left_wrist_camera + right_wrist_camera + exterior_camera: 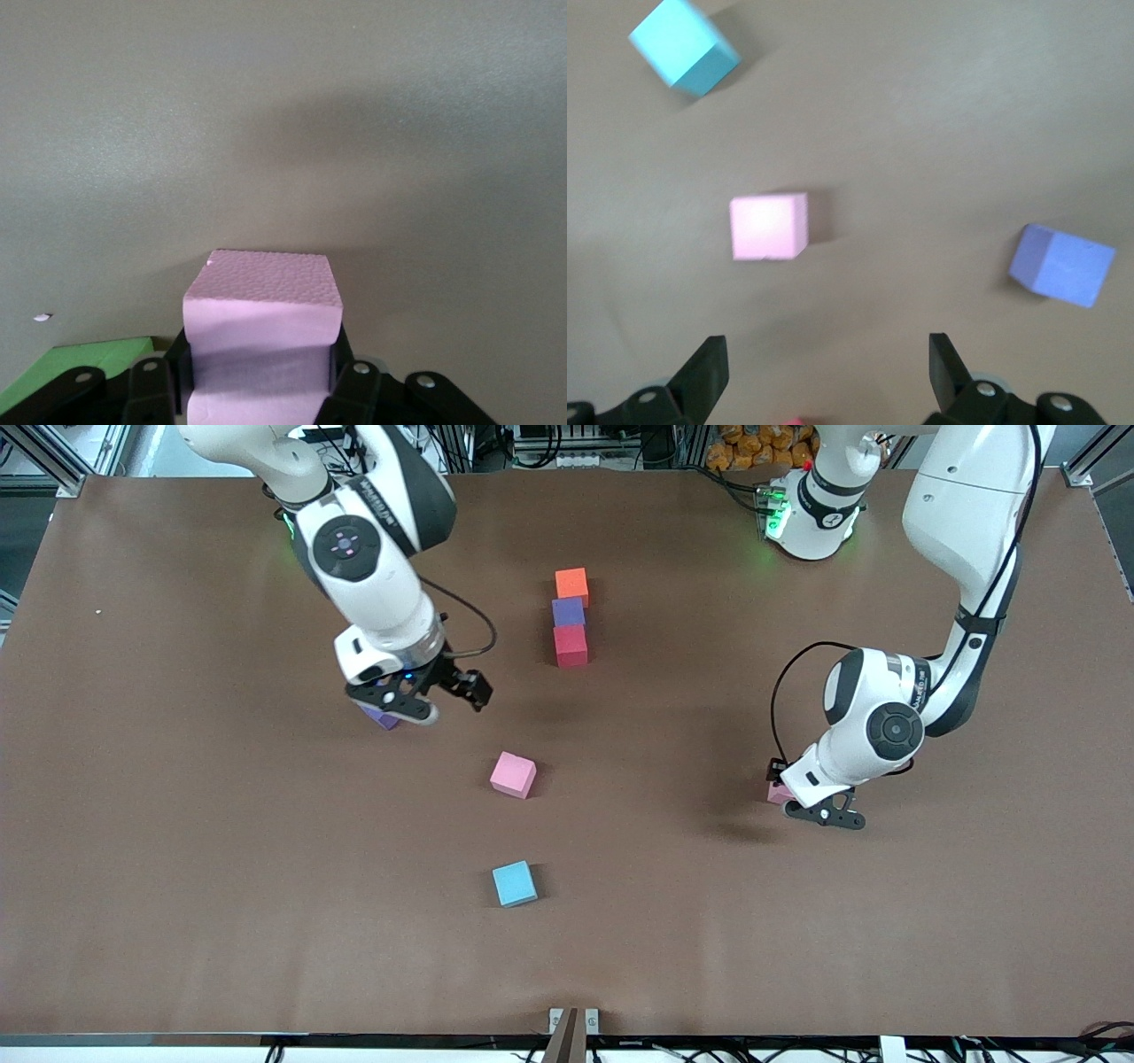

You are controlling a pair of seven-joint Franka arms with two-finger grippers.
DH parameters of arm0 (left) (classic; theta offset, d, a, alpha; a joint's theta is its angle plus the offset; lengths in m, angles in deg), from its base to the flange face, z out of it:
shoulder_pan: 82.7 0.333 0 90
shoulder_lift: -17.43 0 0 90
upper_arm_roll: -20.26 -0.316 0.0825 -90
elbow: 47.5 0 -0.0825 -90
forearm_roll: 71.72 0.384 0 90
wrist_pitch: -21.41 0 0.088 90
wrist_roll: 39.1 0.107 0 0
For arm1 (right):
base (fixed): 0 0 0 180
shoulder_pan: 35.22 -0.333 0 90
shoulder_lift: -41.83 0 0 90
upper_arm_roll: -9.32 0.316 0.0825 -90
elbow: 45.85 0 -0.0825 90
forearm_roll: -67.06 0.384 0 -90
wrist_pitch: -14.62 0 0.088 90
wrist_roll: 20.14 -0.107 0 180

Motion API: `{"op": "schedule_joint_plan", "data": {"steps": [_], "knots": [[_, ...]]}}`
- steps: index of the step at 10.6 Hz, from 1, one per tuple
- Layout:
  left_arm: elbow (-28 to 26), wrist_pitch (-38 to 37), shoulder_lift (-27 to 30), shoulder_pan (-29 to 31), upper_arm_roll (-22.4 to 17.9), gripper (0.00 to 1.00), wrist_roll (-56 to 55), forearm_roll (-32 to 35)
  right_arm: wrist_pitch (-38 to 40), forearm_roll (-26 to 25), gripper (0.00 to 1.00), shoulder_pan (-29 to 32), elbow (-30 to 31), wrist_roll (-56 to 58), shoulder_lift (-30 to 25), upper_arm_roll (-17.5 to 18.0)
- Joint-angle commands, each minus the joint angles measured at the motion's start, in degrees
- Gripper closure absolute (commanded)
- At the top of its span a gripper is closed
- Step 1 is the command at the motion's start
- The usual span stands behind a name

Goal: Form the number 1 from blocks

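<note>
Left gripper pinches a pink block toward the left arm's end of the table; right gripper hangs spread. Orange block, purple block and red block line up touching, running toward the camera.

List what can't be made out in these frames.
- Green block: left wrist view, cut off by the edge and the fingers. It does not show in the front view.
- Held pink block: front view, mostly hidden by the left gripper near the left arm's end. Lifted or resting is unclear.
- Loose purple block: front view, mostly covered by the open right gripper above it.
- Pinkish sliver: right wrist view, cut off by the edge.
</note>
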Motion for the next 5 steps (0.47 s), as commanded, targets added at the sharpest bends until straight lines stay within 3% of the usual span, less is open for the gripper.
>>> {"op": "schedule_joint_plan", "data": {"steps": [1, 5], "knots": [[-0.31, 0.62, 0.48, -2.35, 0.3, 1.0, -5.21, 0.55, -0.87, -0.81, 0.0, 4.72, 8.63, -1.35, -3.65, 0.98], [1.44, 0.62, 0.83, -8.58, 3.11, 1.0, -18.56, 0.37, -5.23, -0.81, 0.0, 6.14, 17.86, -0.91, -4.72, 0.98]]}}
